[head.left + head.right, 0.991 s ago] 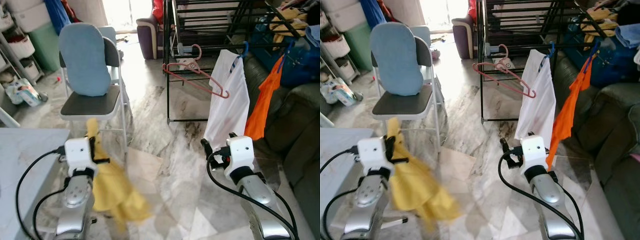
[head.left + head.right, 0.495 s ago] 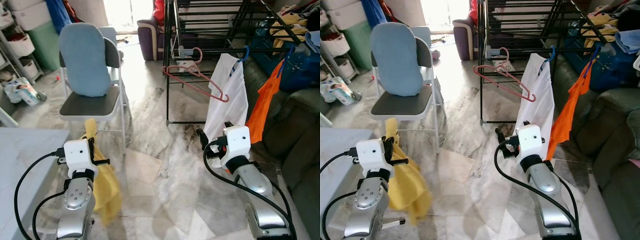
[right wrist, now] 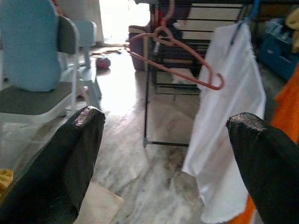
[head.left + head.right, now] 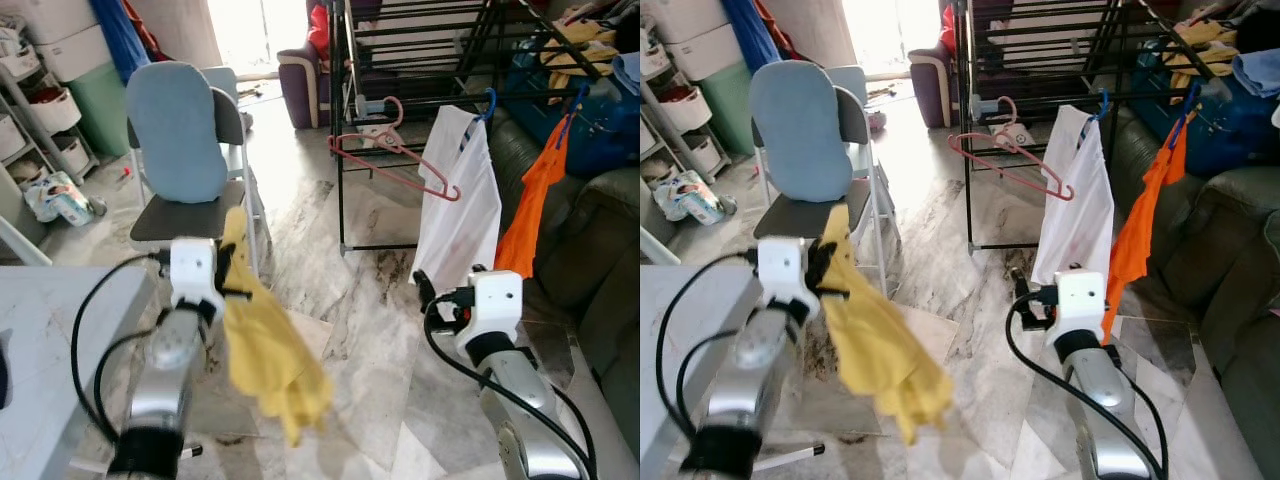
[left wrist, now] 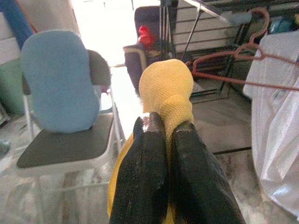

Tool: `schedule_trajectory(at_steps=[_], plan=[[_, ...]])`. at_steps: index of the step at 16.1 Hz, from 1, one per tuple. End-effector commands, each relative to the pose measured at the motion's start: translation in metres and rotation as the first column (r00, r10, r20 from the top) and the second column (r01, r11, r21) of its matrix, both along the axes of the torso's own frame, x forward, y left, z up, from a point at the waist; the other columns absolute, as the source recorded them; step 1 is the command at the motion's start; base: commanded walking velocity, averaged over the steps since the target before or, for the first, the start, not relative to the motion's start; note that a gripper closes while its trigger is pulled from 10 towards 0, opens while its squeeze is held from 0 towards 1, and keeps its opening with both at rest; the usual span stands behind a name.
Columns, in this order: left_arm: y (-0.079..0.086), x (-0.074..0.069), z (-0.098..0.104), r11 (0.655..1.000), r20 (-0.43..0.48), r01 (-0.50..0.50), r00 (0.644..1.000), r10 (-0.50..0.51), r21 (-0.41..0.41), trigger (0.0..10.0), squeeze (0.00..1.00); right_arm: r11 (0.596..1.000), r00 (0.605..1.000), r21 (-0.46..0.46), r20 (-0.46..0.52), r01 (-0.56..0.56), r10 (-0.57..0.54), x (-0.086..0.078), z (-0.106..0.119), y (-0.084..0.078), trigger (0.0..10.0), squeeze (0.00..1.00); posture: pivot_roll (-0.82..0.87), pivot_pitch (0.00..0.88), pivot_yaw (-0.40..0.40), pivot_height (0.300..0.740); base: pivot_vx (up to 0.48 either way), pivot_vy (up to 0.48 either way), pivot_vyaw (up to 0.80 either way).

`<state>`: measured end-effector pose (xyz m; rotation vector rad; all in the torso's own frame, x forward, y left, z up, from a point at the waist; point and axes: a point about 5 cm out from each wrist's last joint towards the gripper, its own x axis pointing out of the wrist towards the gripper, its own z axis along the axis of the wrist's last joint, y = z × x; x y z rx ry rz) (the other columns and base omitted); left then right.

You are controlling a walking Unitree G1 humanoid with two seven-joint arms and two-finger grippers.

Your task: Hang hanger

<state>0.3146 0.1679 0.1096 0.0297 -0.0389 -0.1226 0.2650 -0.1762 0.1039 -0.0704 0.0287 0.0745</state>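
L gripper [image 5: 161, 163]: my fingers closed tight on a yellow cloth [image 4: 265, 350]; cloth bunches above the tips & hangs loose below, over the marble floor [image 4: 360, 300]. Grey table [image 4: 45, 340] corner at my near L side.

R gripper [image 3: 163, 154]: my fingers spread wide, nothing between them. It's held low in front, aimed toward the rack, w/ the white garment [image 4: 458, 215] just beyond it.

Mid-distance, L: folding chair [image 4: 190, 215] w/ blue cushion [image 4: 175, 130] upright against its back.

Mid-distance, R: black drying rack [image 4: 400, 90]. Pink hanger [image 4: 395, 160], empty, hooked on a rack bar, tilted, low end toward the white garment. White garment hangs from a blue hanger [image 4: 488, 103] on the rack. Orange garment [image 4: 530, 210] hangs just R of it. Dark sofa [image 4: 590, 270] along the R side, behind the garments.

Far: shelving w/ tubs [image 4: 35, 90] on L, purple armchair [image 4: 305, 75] by the bright doorway.
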Motion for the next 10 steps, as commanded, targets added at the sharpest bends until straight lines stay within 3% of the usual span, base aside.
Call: schedule_trajectory(at_steps=[1, 4, 8, 10], plan=[[0.005, 0.004, 0.01, 1.0, 0.046, 0.005, 0.999, -0.005, -0.011, 10.0, 0.0, 1.0, 1.0, -0.006, 0.015, 0.013, -0.013, 0.004, 0.005, -0.001, 10.0, 0.0, -0.18, 0.0, 0.101, 0.74, 0.0, 0.0, 0.0], [-0.005, 0.002, 0.006, 0.996, 0.043, 0.081, 0.996, -0.08, -0.037, 10.0, 0.0, 1.0, 1.0, -0.013, 0.024, 0.016, -0.016, 0.006, 0.008, -0.003, 10.0, 0.0, -0.18, 0.0, 0.102, 0.74, 0.091, 0.0, -0.55], [-0.009, -0.001, 0.004, 0.992, 0.049, 0.108, 0.993, -0.105, -0.062, 10.0, 0.0, 1.0, 1.0, -0.007, 0.026, 0.004, -0.004, 0.006, 0.008, 0.003, 10.0, 0.0, -0.18, 0.0, 0.105, 0.74, 0.377, 0.0, -0.56], [-0.009, -0.001, 0.003, 0.991, 0.048, 0.117, 0.992, -0.114, -0.063, 10.0, 0.0, 1.0, 1.0, -0.009, 0.025, 0.003, -0.003, 0.006, 0.008, 0.003, 10.0, 0.0, -0.18, 0.0, 0.108, 0.74, 0.399, 0.249, -0.68]])
